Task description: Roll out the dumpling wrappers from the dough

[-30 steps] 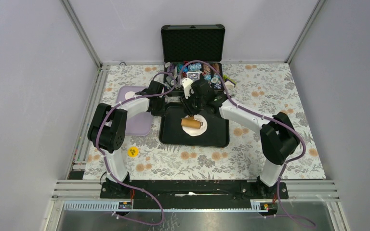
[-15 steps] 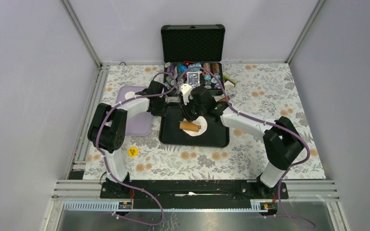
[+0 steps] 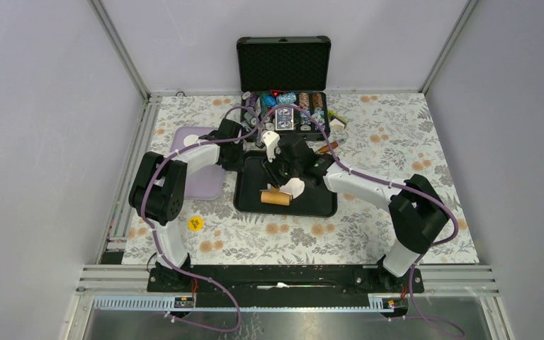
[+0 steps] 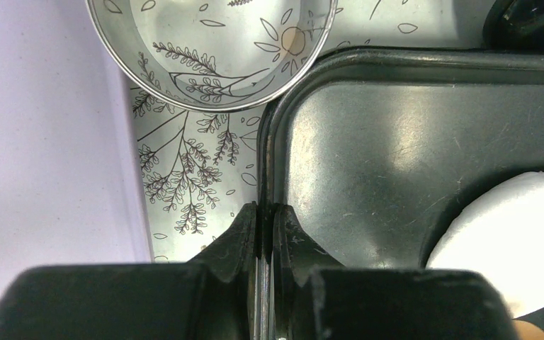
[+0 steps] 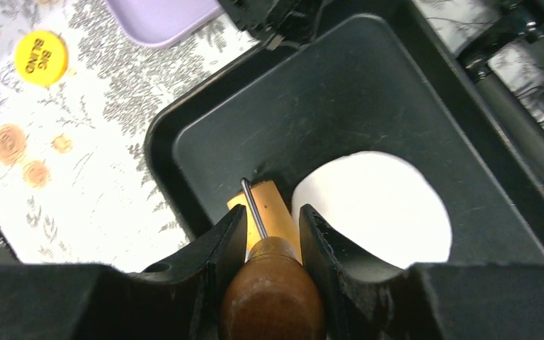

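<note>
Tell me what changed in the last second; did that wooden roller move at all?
Yes. The right claw, gripping the rolling pin by its handle, drew it toward the robot's side and slightly left, off most of the dough, which now shows behind it. The left claw stayed pinched on the rim of the black tray; tray and dough did not shift.

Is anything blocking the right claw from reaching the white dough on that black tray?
Only its own tool: the right gripper clamps the rolling pin by its handle, and the roller lies beside the dough on the black tray. Nothing else visible sits between them.
</note>
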`<control>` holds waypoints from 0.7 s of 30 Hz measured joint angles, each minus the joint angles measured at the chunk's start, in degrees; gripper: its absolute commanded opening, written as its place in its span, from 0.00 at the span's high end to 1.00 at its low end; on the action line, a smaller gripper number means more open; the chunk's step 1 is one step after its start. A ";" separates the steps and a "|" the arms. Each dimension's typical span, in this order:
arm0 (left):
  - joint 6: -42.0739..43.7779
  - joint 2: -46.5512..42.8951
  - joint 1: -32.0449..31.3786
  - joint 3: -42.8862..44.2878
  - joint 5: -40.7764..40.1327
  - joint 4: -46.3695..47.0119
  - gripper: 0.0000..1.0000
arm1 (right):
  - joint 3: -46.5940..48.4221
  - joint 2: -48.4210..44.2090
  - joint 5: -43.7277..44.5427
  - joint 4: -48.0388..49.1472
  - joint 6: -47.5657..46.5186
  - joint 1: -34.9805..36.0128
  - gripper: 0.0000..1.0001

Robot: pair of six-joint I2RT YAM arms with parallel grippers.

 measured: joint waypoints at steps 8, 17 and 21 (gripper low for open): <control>0.00 -0.09 -0.07 0.00 -0.09 -0.02 1.00 | 0.70 -0.26 -2.86 -2.69 1.73 -0.02 1.00; -0.20 -0.09 -0.11 -0.09 -0.55 0.04 1.00 | 1.90 -2.69 -11.43 -6.01 13.51 -13.86 1.00; -0.22 -0.09 -0.11 -0.09 -0.68 0.04 1.00 | -1.33 -4.76 -12.55 1.16 20.31 -20.20 1.00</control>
